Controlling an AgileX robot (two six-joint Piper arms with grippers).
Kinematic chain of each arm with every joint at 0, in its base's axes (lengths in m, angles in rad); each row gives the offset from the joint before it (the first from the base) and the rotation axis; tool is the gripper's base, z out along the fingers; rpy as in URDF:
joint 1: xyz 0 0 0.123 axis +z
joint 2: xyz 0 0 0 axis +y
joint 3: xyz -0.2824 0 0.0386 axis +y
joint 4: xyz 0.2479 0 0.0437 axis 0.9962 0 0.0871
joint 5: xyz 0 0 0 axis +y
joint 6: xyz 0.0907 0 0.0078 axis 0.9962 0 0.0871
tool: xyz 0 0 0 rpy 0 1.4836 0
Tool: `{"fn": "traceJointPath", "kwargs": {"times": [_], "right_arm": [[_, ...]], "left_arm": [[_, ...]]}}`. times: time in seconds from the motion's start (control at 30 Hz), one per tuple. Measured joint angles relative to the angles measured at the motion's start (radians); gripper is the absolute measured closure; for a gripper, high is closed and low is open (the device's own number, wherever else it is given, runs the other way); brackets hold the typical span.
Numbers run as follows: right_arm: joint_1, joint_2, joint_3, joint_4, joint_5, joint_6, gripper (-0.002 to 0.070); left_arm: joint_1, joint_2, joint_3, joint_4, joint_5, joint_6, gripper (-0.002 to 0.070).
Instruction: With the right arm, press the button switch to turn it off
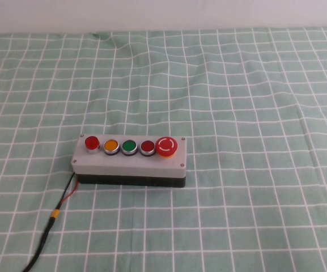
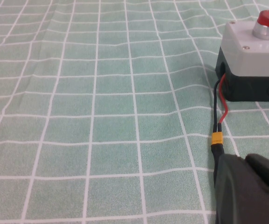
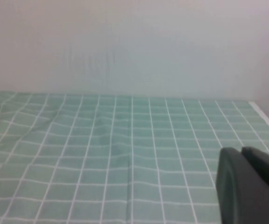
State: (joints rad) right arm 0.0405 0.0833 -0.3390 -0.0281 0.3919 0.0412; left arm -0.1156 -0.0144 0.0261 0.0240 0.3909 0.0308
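The button switch (image 1: 130, 163), a light grey box on a black base, sits mid-table in the high view. It carries a row of red (image 1: 92, 142), yellow (image 1: 111, 145), green (image 1: 129, 147), red (image 1: 147, 147) and large red mushroom (image 1: 166, 145) buttons. Its left end (image 2: 253, 51) shows in the left wrist view. My left gripper (image 2: 244, 159) is shut and empty, low over the cloth beside the box's cable. My right gripper (image 3: 241, 151) is shut and empty over bare cloth, with the switch out of its view. A dark part of my left arm shows at the bottom-left corner of the high view.
A black and red cable with a yellow connector (image 1: 55, 215) runs from the box's left end toward the near left corner; it also shows in the left wrist view (image 2: 217, 140). A green checked cloth (image 1: 254, 102) covers the table, rumpled at the back. A white wall (image 3: 134, 46) stands behind.
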Motion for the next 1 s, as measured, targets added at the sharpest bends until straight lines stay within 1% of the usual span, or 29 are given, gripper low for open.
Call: {"fn": "traceJointPath", "kwargs": {"times": [0.17, 0.27, 0.43, 1.0], "right_arm": [[-0.034, -0.085, 0.164, 0.02, -0.027, 0.0, 0.0692], [-0.047, -0.092, 0.258, 0.034, -0.041, 0.0, 0.0692], [-0.061, -0.092, 0.357, 0.045, -0.044, 0.0, 0.0692], [-0.061, -0.092, 0.364, 0.048, -0.038, 0.0, 0.0692]], "left_arm": [[0.0, 0.0, 0.0, 0.0, 0.0, 0.0, 0.0678], [0.0, 0.0, 0.0, 0.0, 0.0, 0.0, 0.0678], [0.0, 0.0, 0.0, 0.0, 0.0, 0.0, 0.0678], [0.0, 0.0, 0.0, 0.0, 0.0, 0.0, 0.0678]]}}
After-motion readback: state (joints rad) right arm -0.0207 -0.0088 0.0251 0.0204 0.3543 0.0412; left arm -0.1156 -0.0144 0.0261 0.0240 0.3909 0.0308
